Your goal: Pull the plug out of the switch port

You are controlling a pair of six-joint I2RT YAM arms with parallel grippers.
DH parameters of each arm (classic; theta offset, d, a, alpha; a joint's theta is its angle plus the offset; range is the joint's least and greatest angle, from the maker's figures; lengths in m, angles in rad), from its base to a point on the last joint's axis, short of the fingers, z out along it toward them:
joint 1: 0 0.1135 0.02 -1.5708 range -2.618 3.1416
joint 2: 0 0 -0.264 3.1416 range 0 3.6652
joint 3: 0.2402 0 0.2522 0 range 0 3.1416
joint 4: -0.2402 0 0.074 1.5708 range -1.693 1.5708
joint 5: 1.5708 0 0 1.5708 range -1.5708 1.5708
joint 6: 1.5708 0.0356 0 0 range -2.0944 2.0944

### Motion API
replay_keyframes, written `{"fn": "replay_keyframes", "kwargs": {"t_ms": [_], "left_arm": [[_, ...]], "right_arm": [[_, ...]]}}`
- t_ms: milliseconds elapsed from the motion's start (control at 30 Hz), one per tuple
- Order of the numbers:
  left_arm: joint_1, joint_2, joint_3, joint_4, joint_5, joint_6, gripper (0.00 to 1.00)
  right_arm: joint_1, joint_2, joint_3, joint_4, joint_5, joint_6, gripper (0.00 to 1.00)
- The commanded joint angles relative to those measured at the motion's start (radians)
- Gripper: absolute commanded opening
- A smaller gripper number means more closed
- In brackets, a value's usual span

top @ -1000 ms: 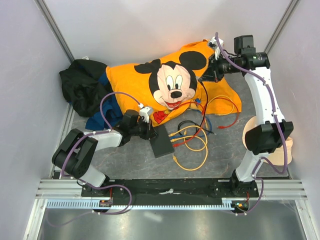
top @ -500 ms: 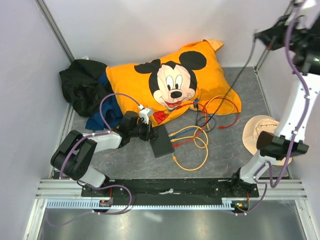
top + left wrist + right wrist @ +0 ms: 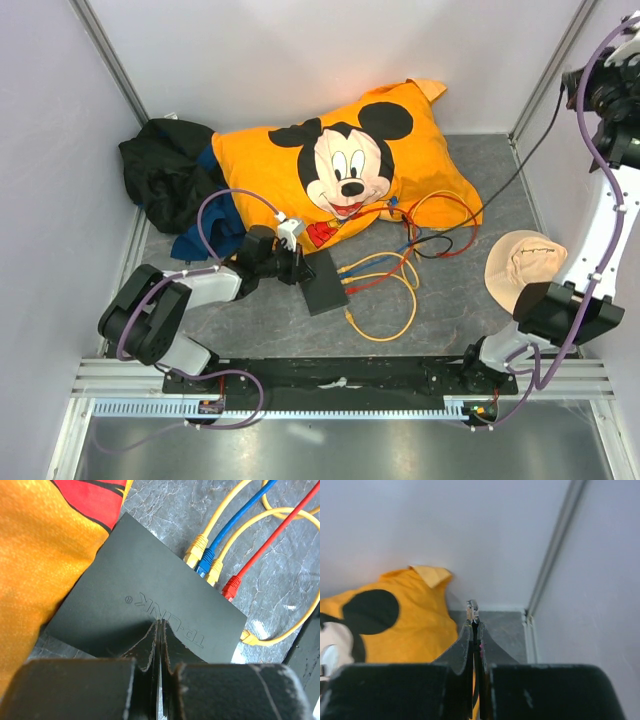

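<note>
Left pincer (image 3: 159, 630) fully narrow, tips against switch (image 3: 323, 283), which lies flat on surface (image 3: 450, 300) beside orange pillow (image 3: 420, 150). Right pincer (image 3: 474, 630) high up, clamping 1 plug (image 3: 472, 605); black cable (image 3: 500, 190) hangs down.

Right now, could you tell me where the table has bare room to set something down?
Bare table lies between the yellow cable loop and the beige cap, and in front of the switch toward the rail. It is crowded between switch and pillow, where the cables tangle.
</note>
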State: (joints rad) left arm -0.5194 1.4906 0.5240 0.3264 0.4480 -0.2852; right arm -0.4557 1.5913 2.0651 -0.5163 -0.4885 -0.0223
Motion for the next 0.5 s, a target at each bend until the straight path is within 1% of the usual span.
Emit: {"fn": "replay_keyframes", "kwargs": {"t_ms": [0, 67, 100, 133, 233, 333, 367, 433, 467], "left_arm": [[-0.005, 0.000, -0.045, -0.093, -0.035, 0.063, 0.02], [-0.005, 0.002, -0.045, -0.093, -0.035, 0.063, 0.02], [-0.005, 0.002, -0.045, -0.093, -0.034, 0.063, 0.02], [-0.005, 0.002, -0.045, -0.093, -0.034, 0.063, 0.02], [-0.005, 0.007, -0.044, -0.093, -0.034, 0.063, 0.02], [-0.005, 0.002, -0.045, -0.093, -0.034, 0.063, 0.02], [-0.005, 0.002, -0.047, -0.093, -0.032, 0.063, 0.02], [-0.005, -0.001, -0.047, -0.093, -0.032, 0.063, 0.02], [-0.005, 0.000, -0.047, -0.093, -0.032, 0.063, 0.02]], "right_arm": [[-0.008, 0.035, -0.062, 0.050, 0.257, -0.106, 0.00], [-0.008, 0.032, -0.062, 0.087, 0.290, -0.111, 0.00], [-0.005, 0.030, -0.063, 0.104, 0.347, -0.113, 0.00], [-0.001, 0.039, -0.057, 0.114, 0.372, -0.120, 0.00], [-0.001, 0.071, -0.043, 0.107, 0.442, -0.140, 0.00], [-0.001, 0.090, -0.045, 0.136, 0.482, -0.171, 0.00], [-0.001, 0.090, -0.048, 0.153, 0.478, -0.177, 0.00], [0.000, 0.088, -0.057, 0.170, 0.417, -0.191, 0.00], [0.002, 0.088, -0.068, 0.168, 0.336, -0.182, 0.00]]}}
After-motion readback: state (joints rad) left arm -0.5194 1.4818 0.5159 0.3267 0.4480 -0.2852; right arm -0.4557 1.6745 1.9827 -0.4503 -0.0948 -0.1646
